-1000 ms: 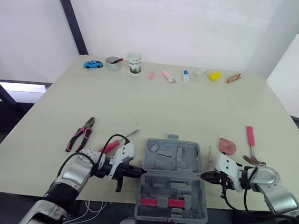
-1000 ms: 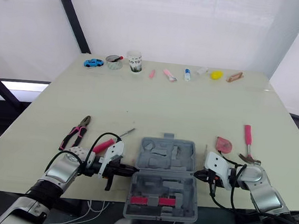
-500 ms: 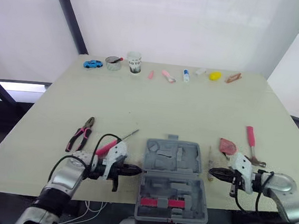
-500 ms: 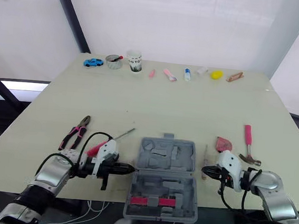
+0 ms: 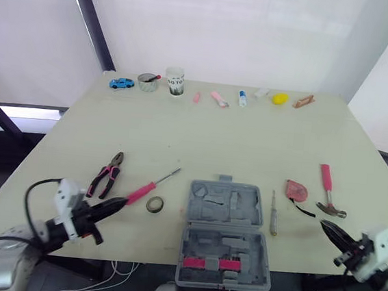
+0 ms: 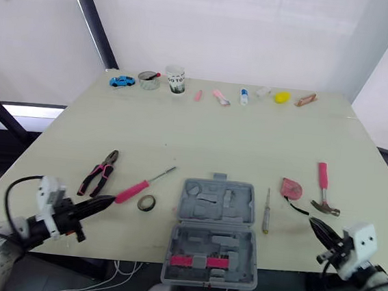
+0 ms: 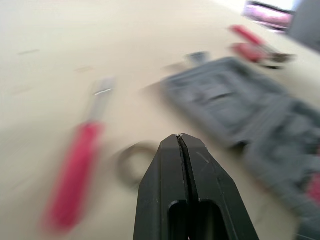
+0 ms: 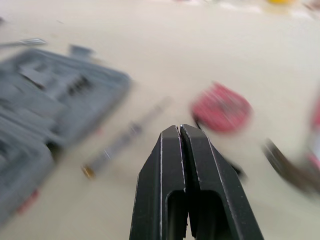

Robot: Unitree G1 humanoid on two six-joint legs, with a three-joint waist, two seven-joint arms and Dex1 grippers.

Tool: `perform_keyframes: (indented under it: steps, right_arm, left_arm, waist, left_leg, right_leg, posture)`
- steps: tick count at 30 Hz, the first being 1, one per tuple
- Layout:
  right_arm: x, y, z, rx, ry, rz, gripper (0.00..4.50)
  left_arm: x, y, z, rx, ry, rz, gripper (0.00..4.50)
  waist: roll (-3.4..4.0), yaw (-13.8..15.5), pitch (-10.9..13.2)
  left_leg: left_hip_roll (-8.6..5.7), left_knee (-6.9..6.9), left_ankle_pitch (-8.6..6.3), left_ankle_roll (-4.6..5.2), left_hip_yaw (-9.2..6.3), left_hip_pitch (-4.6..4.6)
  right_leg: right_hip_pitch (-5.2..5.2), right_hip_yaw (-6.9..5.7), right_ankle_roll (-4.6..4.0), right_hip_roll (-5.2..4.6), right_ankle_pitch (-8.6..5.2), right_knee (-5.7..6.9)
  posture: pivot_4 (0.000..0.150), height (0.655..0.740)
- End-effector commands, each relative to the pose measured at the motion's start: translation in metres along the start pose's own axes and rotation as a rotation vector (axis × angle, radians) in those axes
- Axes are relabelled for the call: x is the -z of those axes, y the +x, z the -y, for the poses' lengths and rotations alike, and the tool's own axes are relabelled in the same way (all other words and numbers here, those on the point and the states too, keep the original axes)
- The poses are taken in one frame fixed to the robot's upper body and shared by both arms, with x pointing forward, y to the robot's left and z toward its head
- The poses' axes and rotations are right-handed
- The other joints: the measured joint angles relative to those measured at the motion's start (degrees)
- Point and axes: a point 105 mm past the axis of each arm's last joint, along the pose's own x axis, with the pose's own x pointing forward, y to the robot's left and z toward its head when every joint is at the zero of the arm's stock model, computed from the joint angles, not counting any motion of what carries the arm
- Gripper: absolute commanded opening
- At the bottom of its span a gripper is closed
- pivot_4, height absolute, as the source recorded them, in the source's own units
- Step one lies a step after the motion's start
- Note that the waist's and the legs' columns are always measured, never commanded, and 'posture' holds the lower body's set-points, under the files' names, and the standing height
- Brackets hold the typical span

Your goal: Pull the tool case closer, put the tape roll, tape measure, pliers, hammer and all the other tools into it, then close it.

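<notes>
Your left pincer hangs low at the near left of the worktop, fingers pressed together with nothing between them (the left wrist view shows no gap). It points toward the left-hand tools, so that side looks like its share.

- The pliers lie flat, just beyond the pincer tip, handles toward you.
- The pink-handled screwdriver lies slanted beside them, with its handle end nearest the pincer.
- The tape roll lies flat between the screwdriver handle and the case, near both. The screwdriver is the closest pick.

The tool case sits centred at the near edge, lid laid back and a red tool in the near half's slots. Only that one is packed yet. I judge the pull-closer step done. Sitting in the middle lets either arm reach it.

Right of the case:
- A thin tester screwdriver lies just beside the case wall.
- The red tape measure comes next, its strap trailing toward you.
- The hammer lies with its pink handle pointing away and its head toward you.

All three suit the right arm.

Your right pincer is at the near right corner, also closed tight and empty. Its tip aims toward the tape measure but stays apart from it.

The small items along the far edge are well apart from everything, probably not part of the kit.
</notes>
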Motion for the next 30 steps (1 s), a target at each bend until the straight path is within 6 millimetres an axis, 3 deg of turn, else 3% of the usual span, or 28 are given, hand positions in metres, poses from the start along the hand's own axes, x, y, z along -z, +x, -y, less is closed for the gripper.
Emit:
perform_keyframes:
  steps: [1,3,7,9,18,25,30]
  right_arm:
    - [-0.01,-0.023,0.008,0.058,-0.009,0.035,0.55]
    - [-0.003,-0.034,0.008,0.081,-0.005,0.016,1.38]
    - [0.004,-0.05,0.016,0.169,0.009,0.03,3.58]
    - [0.011,-0.057,0.018,0.206,0.012,0.028,4.42]
    - [0.008,-0.063,0.015,0.184,0.006,0.055,4.47]
    - [-0.019,-0.041,-0.016,-0.089,0.097,0.096,4.47]
    - [-0.036,-0.018,-0.029,-0.253,0.019,0.089,4.47]
  left_arm:
    - [-0.004,-0.03,-0.014,-0.135,0.022,0.053,1.68]
    - [0.003,-0.046,-0.016,-0.175,-0.002,0.046,2.63]
    - [0.014,-0.066,-0.017,-0.221,-0.024,0.017,4.5]
    - [0.018,-0.073,-0.021,-0.248,-0.032,0.011,4.5]
    - [0.021,-0.072,-0.02,-0.211,0.039,-0.09,4.5]
    - [-0.005,-0.037,-0.009,0.02,0.248,-0.215,4.5]
    - [-0.022,-0.012,0.0,0.224,0.479,-0.379,4.5]
  waist:
    - [-0.01,-0.09,-0.01]
    - [-0.07,-0.09,-0.05]
    - [-0.05,-0.08,-0.04]
    - [-0.06,0.0,-0.04]
    - [-0.04,-0.06,-0.07]
    - [-0.03,0.1,-0.08]
    - [-0.07,0.03,-0.08]
  left_leg:
    - [0.0,0.0,0.0,-0.01,0.02,0.03]
    - [0.0,-0.03,-0.14,-0.23,0.01,0.02]
    - [-0.01,-0.2,-0.16,-0.27,-0.02,0.0]
    - [-0.01,-0.2,-0.17,-0.28,-0.02,-0.01]
    - [-0.02,-0.58,-0.18,-0.3,-0.03,-0.02]
    - [-0.08,-0.86,-0.16,-0.28,0.04,0.0]
    - [-0.12,-0.86,-0.02,-0.04,0.07,0.0]
  right_leg:
    - [-0.02,0.0,0.01,-0.1,0.0,0.0]
    - [-0.05,-0.02,0.01,-0.2,-0.01,-0.03]
    - [-0.06,-0.1,0.01,-0.49,-0.01,-0.23]
    - [-0.07,-0.14,0.02,-0.55,-0.01,-0.26]
    - [-0.13,-0.27,-0.18,-0.69,0.1,-0.57]
    - [-0.14,-0.31,-0.21,-0.56,0.11,-0.72]
    - [-0.11,-0.31,-0.21,-0.42,0.12,-0.72]
  posture:
    - [0.15,0.74]
    - [0.15,0.74]
    - [0.15,0.74]
    - [0.15,0.74]
    - [0.15,0.74]
    - [0.15,0.74]
    - [0.15,0.74]
